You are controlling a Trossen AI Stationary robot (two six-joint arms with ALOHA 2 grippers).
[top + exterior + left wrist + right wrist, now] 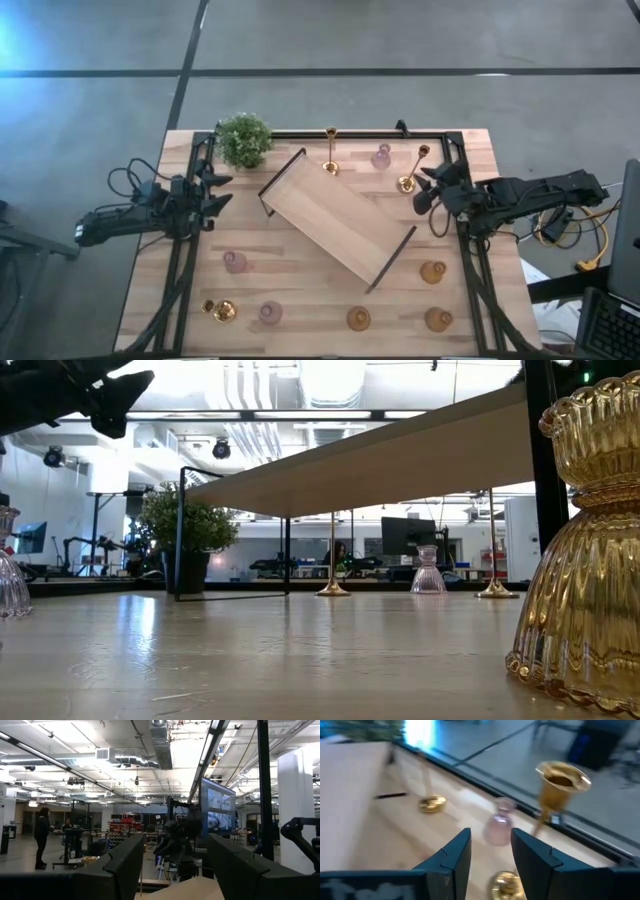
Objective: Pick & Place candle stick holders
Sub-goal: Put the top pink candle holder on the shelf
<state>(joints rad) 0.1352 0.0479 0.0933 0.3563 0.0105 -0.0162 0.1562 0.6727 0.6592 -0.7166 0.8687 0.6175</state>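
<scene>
Gold thin-stemmed holders stand on their round bases at the far middle (331,150), far right (410,172) and near left (220,310). Pink glass holders (381,157) (235,262) (270,313) and amber ones (432,272) (358,319) (438,319) stand on the table. My right gripper (425,190) is open just near of the far-right gold holder. In the right wrist view its fingers (490,855) stand either side of that holder's base (507,882), with the cup (562,780) beyond. My left gripper (220,190) is open and empty, level above the table's left side.
A long light-wood shelf on black legs lies slantwise across the table's middle. A green potted plant (244,140) stands at the far left. A black frame (460,140) runs along the table's edges. A person stands far off in the room (41,837).
</scene>
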